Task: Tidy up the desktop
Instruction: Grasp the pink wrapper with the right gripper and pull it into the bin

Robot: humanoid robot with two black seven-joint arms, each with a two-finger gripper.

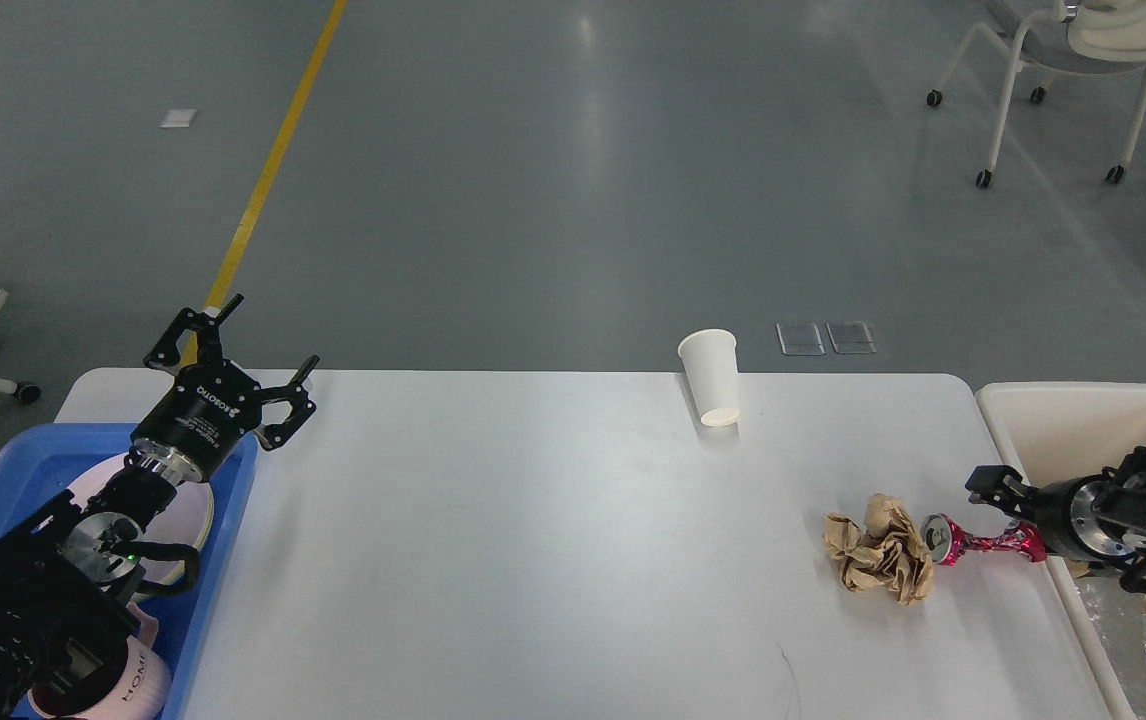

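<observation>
Blue tray [23, 460] w/ plate [195, 520], mug [138, 680].

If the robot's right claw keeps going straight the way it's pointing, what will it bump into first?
Probably the crushed pink metal can on the white desktop, right beside the right gripper. After that, the crumpled brown paper wad. Height is hard to judge, so it might pass above.
</observation>
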